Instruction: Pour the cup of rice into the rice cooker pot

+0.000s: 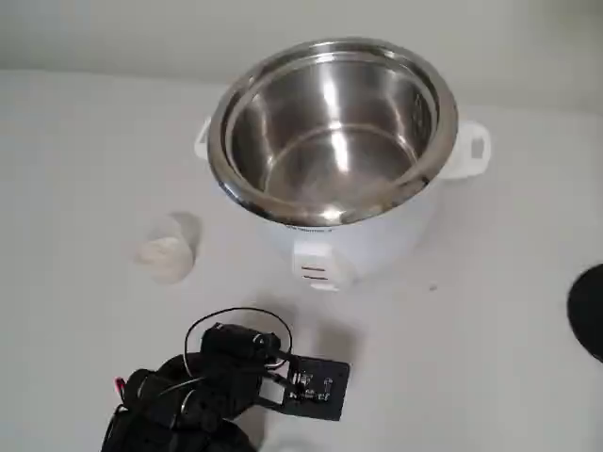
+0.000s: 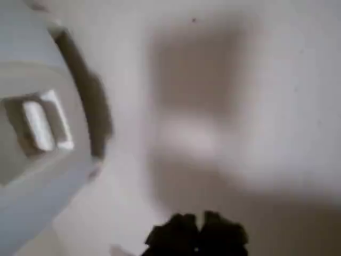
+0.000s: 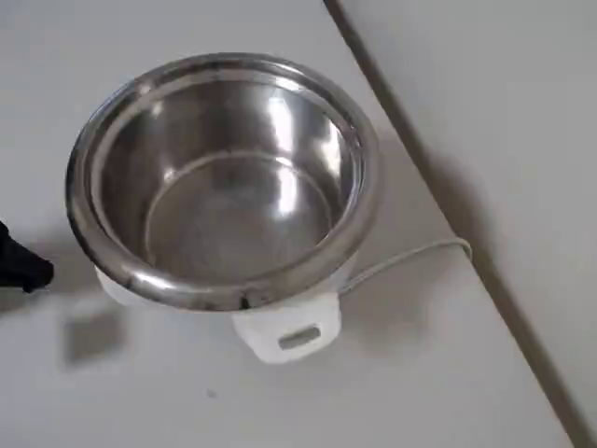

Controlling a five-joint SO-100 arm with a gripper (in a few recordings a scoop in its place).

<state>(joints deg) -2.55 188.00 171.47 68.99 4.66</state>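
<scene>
Overhead view: cup with rice stands upright toward the table's left side, just left of the rice cooker pot, not touching it. Pot looks empty. Gripper hovers near the front edge, well apart from the cup; wrist view is blurred, can't tell if the fingers are spread. Step: reach and grasp. Approach level, pinch mid-wall gently, since thin plastic likely flexes, and keep it upright.

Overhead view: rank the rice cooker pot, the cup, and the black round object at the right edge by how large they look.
1. rice cooker pot, by far the largest.
2 and 3. Unsure: the cup looks small, but the black round object is cut off by the picture's edge, so its full size cannot be judged.
</scene>
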